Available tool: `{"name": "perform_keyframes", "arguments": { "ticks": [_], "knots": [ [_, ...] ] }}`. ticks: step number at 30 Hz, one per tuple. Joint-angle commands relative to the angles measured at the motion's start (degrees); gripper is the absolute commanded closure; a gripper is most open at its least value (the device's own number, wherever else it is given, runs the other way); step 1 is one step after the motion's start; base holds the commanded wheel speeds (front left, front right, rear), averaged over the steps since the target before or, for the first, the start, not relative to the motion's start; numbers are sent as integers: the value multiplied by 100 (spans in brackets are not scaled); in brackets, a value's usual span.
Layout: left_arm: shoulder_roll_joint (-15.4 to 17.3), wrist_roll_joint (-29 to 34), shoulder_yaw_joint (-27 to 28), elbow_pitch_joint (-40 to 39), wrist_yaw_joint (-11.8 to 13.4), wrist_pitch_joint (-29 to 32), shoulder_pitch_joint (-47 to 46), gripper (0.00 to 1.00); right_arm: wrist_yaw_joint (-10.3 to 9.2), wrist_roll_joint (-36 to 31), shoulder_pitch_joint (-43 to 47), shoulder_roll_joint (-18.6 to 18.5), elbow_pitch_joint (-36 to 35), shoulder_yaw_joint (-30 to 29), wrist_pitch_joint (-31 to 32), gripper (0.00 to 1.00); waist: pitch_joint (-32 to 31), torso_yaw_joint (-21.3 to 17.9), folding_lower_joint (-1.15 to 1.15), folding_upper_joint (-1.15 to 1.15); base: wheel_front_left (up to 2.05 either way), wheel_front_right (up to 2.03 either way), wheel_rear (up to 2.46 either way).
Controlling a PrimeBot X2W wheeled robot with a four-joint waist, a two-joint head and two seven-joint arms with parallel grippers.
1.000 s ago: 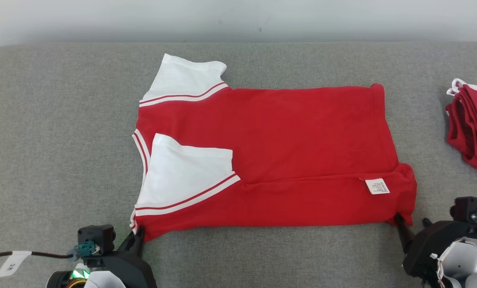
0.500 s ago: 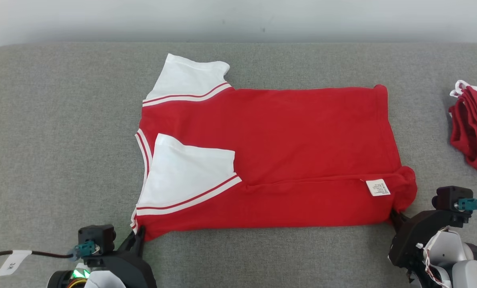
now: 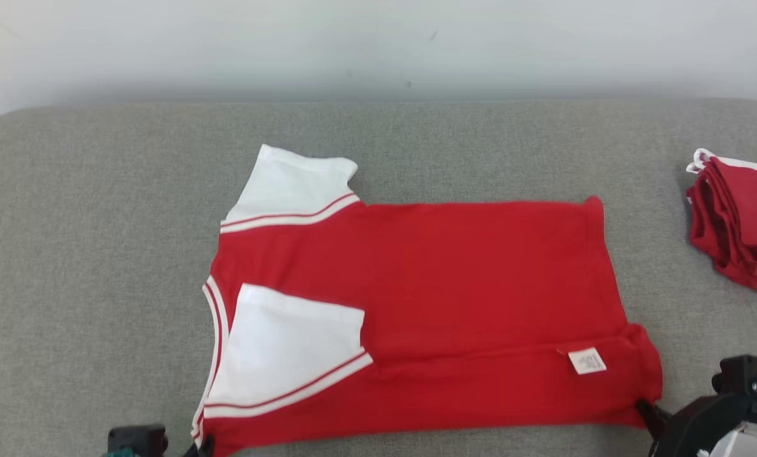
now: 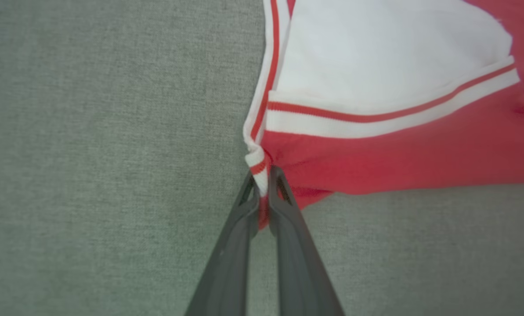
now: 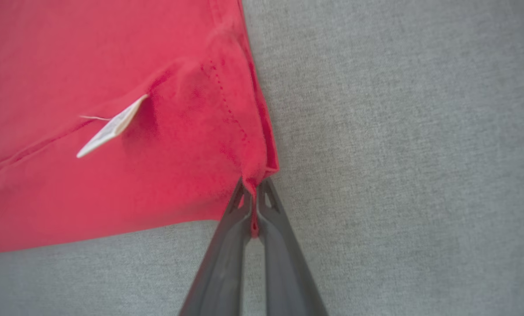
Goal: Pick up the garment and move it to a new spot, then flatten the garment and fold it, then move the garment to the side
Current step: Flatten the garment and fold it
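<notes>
**Second corner caught, drag under way**

Spread flat at the middle of the grey tabletop point(image 3: 99, 254): the garment point(image 3: 467, 285), collar end to the left, near long edge already turned over, one white sleeve point(image 3: 289, 343) lying on the red. Well apart at the far right edge, a stack of red clothes point(image 3: 740, 222). Pinched at the collar-end near corner by the left hand point(image 4: 264, 175), shut tight on striped trim, as a second ago. Newly pinched at the hem-end near corner by the right hand point(image 5: 254, 186): agape beside the cloth a second ago, clamped on it now. Judged from that, both near corners secured and a level drag toward the robot under way, with lag in the unheld middle the likely trouble. Framed lower in the head view than before, through a move of the camera and also of the cloth, toward the robot. Offered by the head view: the whole outline, the far sleeve point(image 3: 296, 184), the stack. Offered by the wrist views, too fine for the head view: trim bunched between the left fingers, a sliver of red hem poking out between the right ones, the small white label point(image 5: 112, 127) lifting off the cloth.
</notes>
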Motion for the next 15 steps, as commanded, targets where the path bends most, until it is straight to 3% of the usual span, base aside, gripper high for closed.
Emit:
{"name": "perform_keyframes", "arguments": {
  "ticks": [1, 6, 10, 11, 12, 15],
  "knots": [
    [108, 24, -10, -140, 90, 67, 206, 100, 1, 98, 186, -7, -122, -11, 124, 100, -61, -31, 0, 0, 0, 0, 0],
    [173, 35, -64, -499, 372, 205, 611, 100, 1, 281, 505, -9, -310, 67, 340, 100, -107, -78, 0, 0, 0, 0, 0],
    [85, -19, -60, -546, 459, 169, 733, 100, 1, 397, 669, -15, -287, 122, 462, 100, -122, -57, 0, 0, 0, 0, 0],
    [104, 13, -88, -521, 430, 170, 716, 28, 1, 410, 674, -8, -255, 97, 464, 0, -125, -54, 0, 0, 0, 0, 0],
    [103, 25, -83, -483, 439, 147, 702, 0, 1, 413, 683, -8, -229, 81, 470, 0, -128, -50, 0, 0, 0, 0, 0],
    [108, 80, -114, -415, 468, 170, 670, 0, 1, 313, 643, -8, -219, 54, 434, 0, -142, -50, 0, 0, 0, 0, 0]
  ]
}}
